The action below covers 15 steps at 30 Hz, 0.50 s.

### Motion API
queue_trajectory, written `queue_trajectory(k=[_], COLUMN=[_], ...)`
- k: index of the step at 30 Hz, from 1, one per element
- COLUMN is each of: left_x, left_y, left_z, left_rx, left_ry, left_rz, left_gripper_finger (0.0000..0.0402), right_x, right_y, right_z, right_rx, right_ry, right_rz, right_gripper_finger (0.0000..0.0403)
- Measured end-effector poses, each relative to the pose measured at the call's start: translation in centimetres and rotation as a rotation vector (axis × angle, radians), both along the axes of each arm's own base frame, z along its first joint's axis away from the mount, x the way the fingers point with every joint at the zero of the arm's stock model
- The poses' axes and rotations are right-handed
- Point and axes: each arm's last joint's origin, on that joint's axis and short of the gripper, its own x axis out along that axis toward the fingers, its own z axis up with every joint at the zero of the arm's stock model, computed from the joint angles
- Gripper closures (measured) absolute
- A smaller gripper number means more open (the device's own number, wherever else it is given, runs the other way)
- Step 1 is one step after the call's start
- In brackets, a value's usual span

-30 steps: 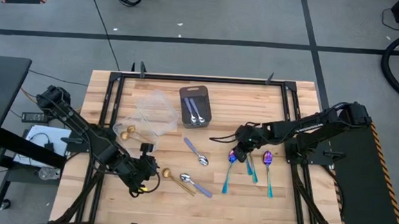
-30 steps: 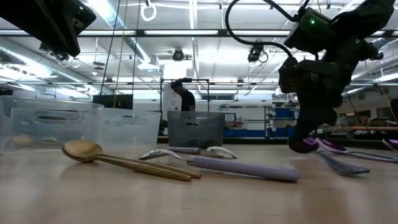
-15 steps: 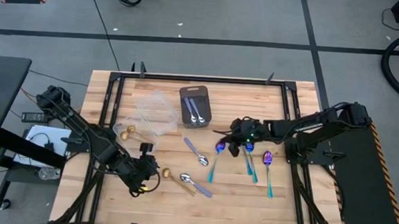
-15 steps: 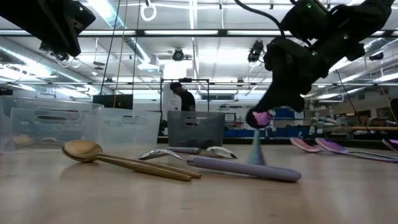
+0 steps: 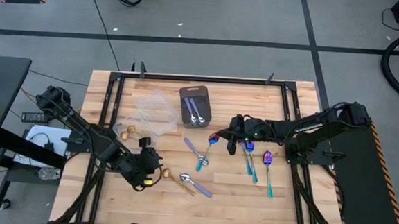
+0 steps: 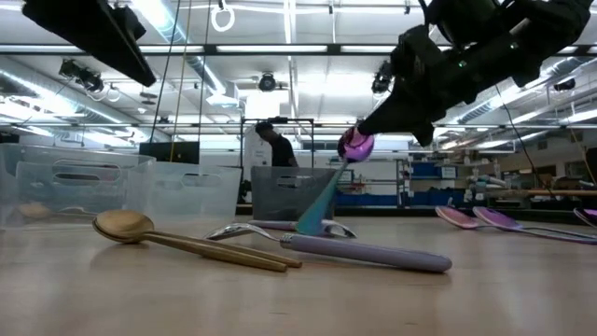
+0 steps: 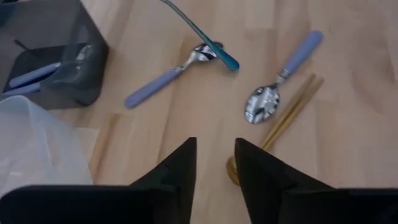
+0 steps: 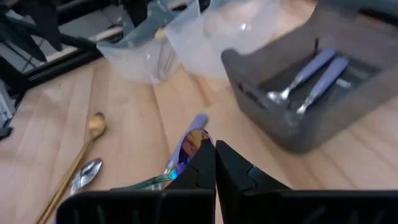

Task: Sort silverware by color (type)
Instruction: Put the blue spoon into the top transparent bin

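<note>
Wooden tabletop (image 5: 277,200) is offering free room near the front right. Right jaws (image 5: 231,139) are pinching an iridescent spoon (image 5: 207,150) by its purple bowl, teal handle dangling over a lavender-handled silver spoon (image 5: 197,152) mid-table. Held so near one end, it is likely swinging and could slip, or its tip could knock that spoon below. Three matching spoons (image 5: 259,163) are lying to the right. Dark tray (image 5: 196,106) wall and clear tubs (image 5: 156,109) are crowding the far side. Left jaws (image 5: 150,166) are standing parted and empty beside a gold spoon (image 5: 178,180), near left, risking a nudge if lowered carelessly
</note>
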Motion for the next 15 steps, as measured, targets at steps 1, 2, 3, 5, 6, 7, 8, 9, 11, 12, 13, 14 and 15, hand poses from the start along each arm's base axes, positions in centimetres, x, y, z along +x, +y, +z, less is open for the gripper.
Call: queue_trajectory(k=[1, 2, 3, 5, 6, 7, 8, 9, 11, 12, 13, 14, 15], left_x=[0.1, 0.2, 0.4, 0.6, 0.7, 0.8, 0.8, 0.9, 1.1, 1.2, 1.2, 1.3, 1.4], left_y=[0.2, 0.4, 0.6, 0.9, 1.1, 1.3, 1.4, 1.6, 1.8, 2.0, 2.1, 2.2, 2.3], left_z=[0.0, 0.0, 0.0, 0.0, 0.0, 0.0, 0.0, 0.0, 0.0, 0.0, 0.0, 0.0, 0.1], left_rx=[-0.006, -0.009, -0.012, -0.022, -0.025, -0.024, -0.023, -0.020, -0.011, -0.009, -0.008, -0.009, -0.006], left_ry=[-0.002, -0.003, -0.004, -0.007, -0.008, -0.007, -0.007, -0.006, -0.004, -0.003, -0.004, -0.008, -0.015], left_rz=[0.014, 0.026, 0.038, 0.066, 0.076, 0.083, 0.089, 0.091, 0.095, 0.098, 0.102, 0.109, 0.119], left_gripper_finger=[0.0270, 0.0259, 0.0248, 0.0226, 0.0218, 0.0210, 0.0204, 0.0199, 0.0195, 0.0194, 0.0194, 0.0194, 0.0193], right_x=[0.0, 0.1, 0.1, 0.2, 0.2, 0.2, 0.3, 0.3, 0.3, 0.4, 0.4, 0.4, 0.4], right_y=[0.1, 0.3, 0.4, 0.8, 0.9, 1.0, 1.1, 1.1, 1.2, 1.3, 1.3, 1.4, 1.4], right_z=[0.1, 0.2, 0.3, 0.6, 0.6, 0.8, 0.9, 1.0, 1.2, 1.3, 1.4, 1.5, 1.6], right_rx=[-0.018, -0.031, -0.047, -0.070, -0.082, -0.094, -0.107, -0.117, -0.136, -0.144, -0.149, -0.150, -0.151], right_ry=[-0.010, -0.020, -0.032, -0.054, -0.061, -0.071, -0.085, -0.098, -0.115, -0.122, -0.132, -0.144, -0.151], right_rz=[-0.005, -0.008, -0.008, -0.006, -0.007, -0.010, -0.013, -0.015, -0.019, -0.023, -0.024, -0.023, -0.022], right_gripper_finger=[0.0399, 0.0399, 0.0399, 0.0399, 0.0399, 0.0398, 0.0398, 0.0398, 0.0399, 0.0399, 0.0399, 0.0399, 0.0399])
